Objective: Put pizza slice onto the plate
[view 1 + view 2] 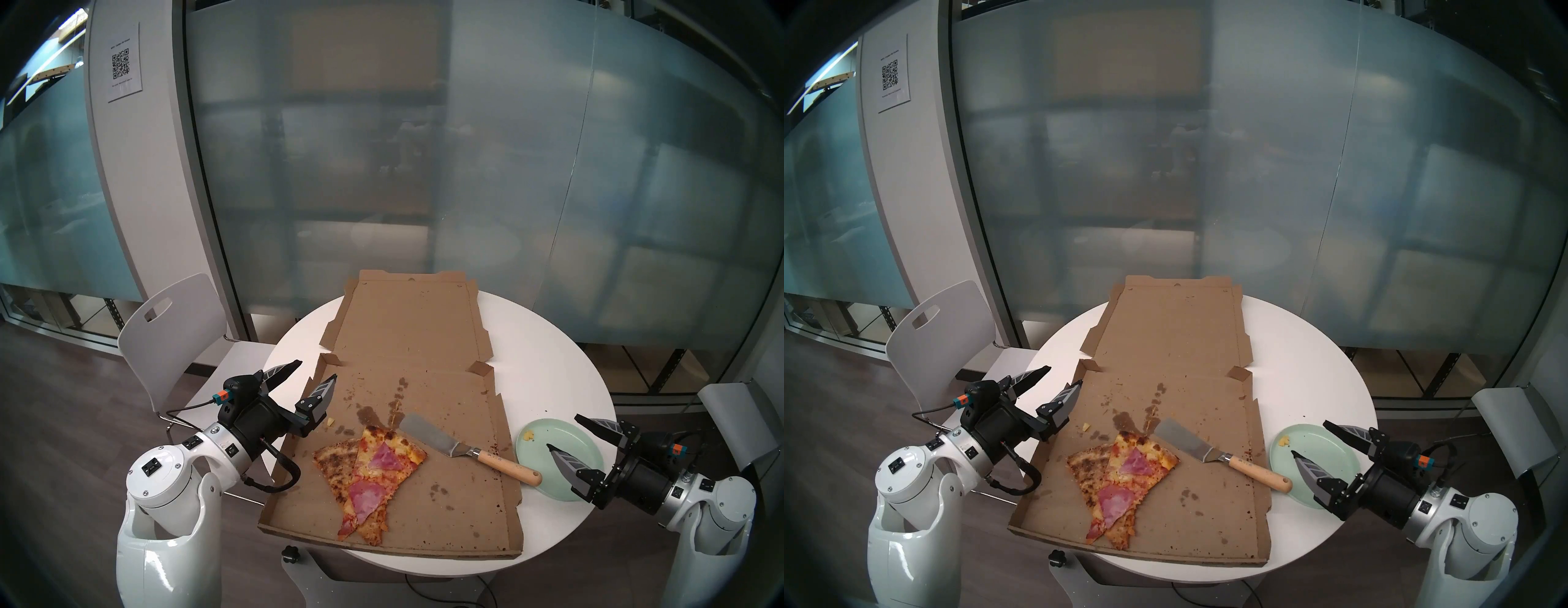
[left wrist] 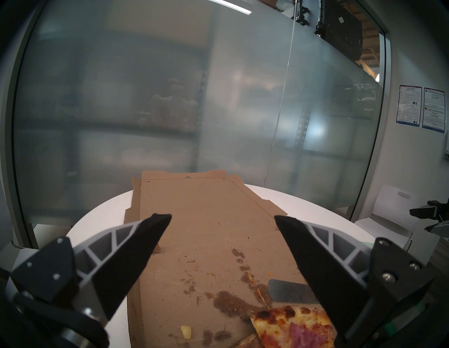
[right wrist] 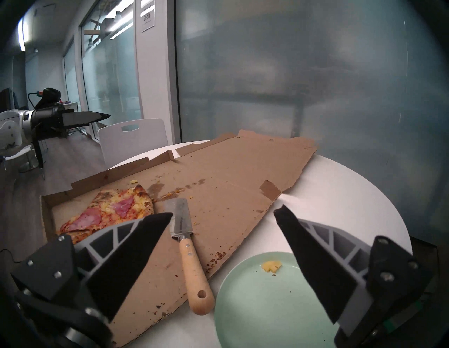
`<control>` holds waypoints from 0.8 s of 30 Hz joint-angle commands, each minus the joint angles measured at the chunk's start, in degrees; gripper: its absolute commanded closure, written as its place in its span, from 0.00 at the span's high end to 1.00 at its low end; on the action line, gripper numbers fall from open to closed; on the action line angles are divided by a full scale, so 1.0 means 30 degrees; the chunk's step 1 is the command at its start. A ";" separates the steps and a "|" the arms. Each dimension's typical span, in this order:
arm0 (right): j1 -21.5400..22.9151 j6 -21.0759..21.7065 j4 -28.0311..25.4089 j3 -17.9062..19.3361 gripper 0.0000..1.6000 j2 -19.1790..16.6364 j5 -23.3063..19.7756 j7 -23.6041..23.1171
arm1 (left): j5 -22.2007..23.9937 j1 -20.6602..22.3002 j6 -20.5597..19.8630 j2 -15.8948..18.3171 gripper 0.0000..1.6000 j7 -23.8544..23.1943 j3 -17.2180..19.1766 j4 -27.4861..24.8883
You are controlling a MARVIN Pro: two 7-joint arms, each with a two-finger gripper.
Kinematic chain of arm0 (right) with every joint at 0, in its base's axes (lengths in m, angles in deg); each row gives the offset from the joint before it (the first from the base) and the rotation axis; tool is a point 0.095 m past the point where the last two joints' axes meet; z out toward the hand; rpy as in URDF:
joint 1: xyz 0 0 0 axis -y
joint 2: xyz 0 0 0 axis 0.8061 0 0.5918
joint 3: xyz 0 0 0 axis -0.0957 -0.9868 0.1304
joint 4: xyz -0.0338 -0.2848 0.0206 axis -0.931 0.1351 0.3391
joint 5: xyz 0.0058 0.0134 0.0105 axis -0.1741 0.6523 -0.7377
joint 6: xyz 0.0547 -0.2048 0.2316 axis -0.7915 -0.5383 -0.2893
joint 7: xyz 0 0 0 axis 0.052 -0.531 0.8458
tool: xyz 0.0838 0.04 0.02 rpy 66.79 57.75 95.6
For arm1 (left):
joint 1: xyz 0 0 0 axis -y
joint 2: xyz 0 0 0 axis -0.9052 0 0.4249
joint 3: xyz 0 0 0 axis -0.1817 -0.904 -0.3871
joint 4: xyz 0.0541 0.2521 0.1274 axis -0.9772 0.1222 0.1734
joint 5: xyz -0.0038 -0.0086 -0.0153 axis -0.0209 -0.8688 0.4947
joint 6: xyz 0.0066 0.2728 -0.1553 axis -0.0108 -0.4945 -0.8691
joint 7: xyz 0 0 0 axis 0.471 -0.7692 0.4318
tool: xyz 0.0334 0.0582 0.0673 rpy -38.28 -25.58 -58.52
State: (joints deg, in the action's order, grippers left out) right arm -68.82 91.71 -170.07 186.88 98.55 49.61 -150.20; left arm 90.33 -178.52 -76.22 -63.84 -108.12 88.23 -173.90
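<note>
The ham-and-pineapple pizza slice (image 1: 375,475) (image 1: 1125,475) (image 3: 107,213) (image 2: 295,328) lies in the open cardboard box (image 1: 445,509), its tip toward me. It partly overlaps a plain speckled slice (image 1: 335,465) on its left. The mint-green plate (image 1: 564,441) (image 3: 267,303) sits on the white table right of the box, with a small yellow bit on it. My left gripper (image 1: 316,369) (image 2: 222,218) hovers open over the box's left wall, empty. My right gripper (image 1: 562,433) (image 3: 222,211) hangs open above the plate, empty.
A metal spatula (image 1: 428,437) (image 3: 181,218) with a wooden handle (image 1: 509,465) lies in the box, blade near the slice's crust, handle end over the box's right edge by the plate. The box lid (image 1: 407,318) lies flat behind. A white chair (image 1: 178,335) stands at the table's left.
</note>
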 commanded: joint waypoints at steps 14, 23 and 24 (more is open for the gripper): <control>0.0387 -0.0509 -0.0470 -0.2180 1.00 -0.1217 0.2630 -0.0609 | 0.0010 0.0010 0.0011 -0.0003 1.00 -0.0008 0.0002 -0.0333; 0.0914 -0.0314 0.0039 -0.3115 1.00 -0.1890 0.4008 -0.0747 | 0.0009 0.0010 0.0010 -0.0004 1.00 -0.0008 0.0002 -0.0333; 0.0977 -0.0320 0.0152 -0.3254 1.00 -0.1955 0.4187 -0.0752 | 0.0008 0.0010 0.0010 -0.0004 1.00 -0.0008 0.0002 -0.0333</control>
State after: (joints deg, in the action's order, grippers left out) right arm -67.62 90.34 -170.18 179.29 94.30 60.23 -152.69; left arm 90.32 -178.52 -76.22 -63.85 -108.12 88.24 -173.90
